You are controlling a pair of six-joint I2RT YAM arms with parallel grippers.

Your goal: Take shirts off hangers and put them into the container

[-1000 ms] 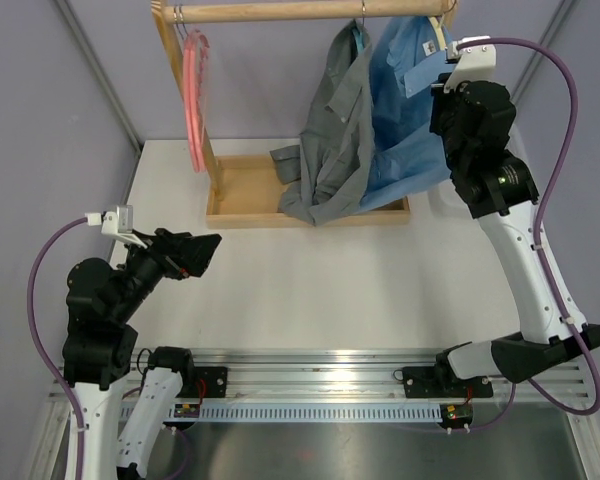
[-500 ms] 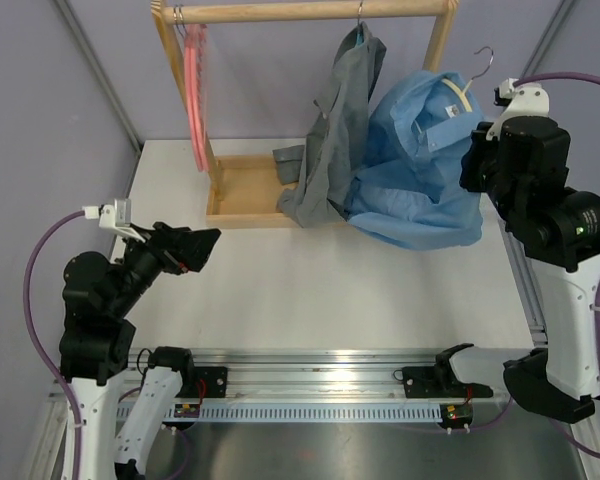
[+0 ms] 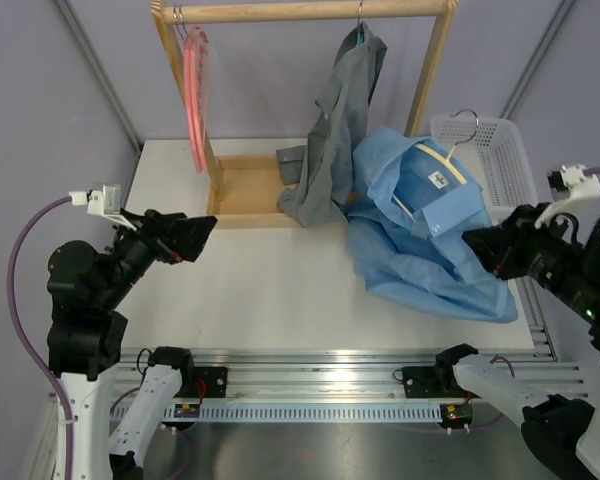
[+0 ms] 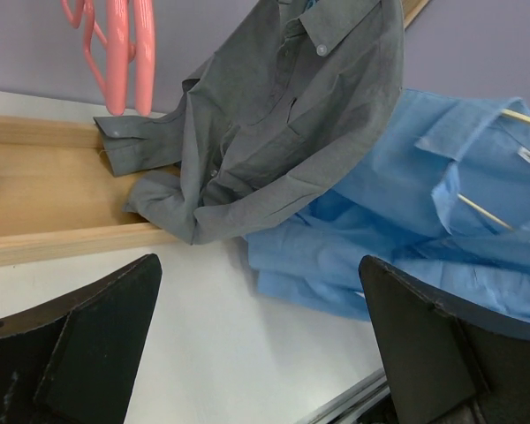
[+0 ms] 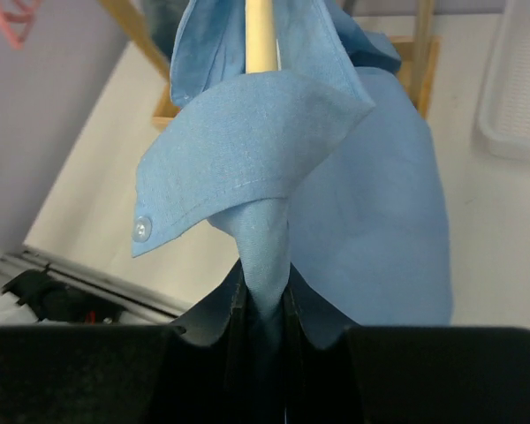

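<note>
The right gripper point(image 3: 477, 243) was closed narrowly on a fold of the light blue shirt point(image 3: 420, 250). In the right wrist view the cloth was seen pinched between the two fingers and rising from them in a twisted strip. The collar, with a small button, was folded over just above this strip, and the cream hanger point(image 3: 435, 170) was seen inside it.

The light blue shirt was held up above the counter point(image 3: 270, 290), to the right of the wooden tray point(image 3: 242, 190), and its front just below the collar was the part held. The hanger was not yet taken out of the shirt. Its metal hook point(image 3: 465, 120) was seen in front of the left wall of the white basket point(image 3: 495, 160); whether the two were touching could not be told. The basket was placed at the far right of the counter, beside the right post of the wooden rack point(image 3: 310, 12).

The left gripper point(image 3: 185, 243) was held wide open above the left part of the counter, with nothing between its fingers, and it was pointed toward the shirts.

The dark grey shirt point(image 3: 340, 130) was hung from the rail of the rack on a bluish hanger point(image 3: 358, 37). Its lower part was resting in the tray and over the tray's front wall, touching the light blue shirt. Pink hangers point(image 3: 195, 90) were hung at the left end of the rail.
</note>
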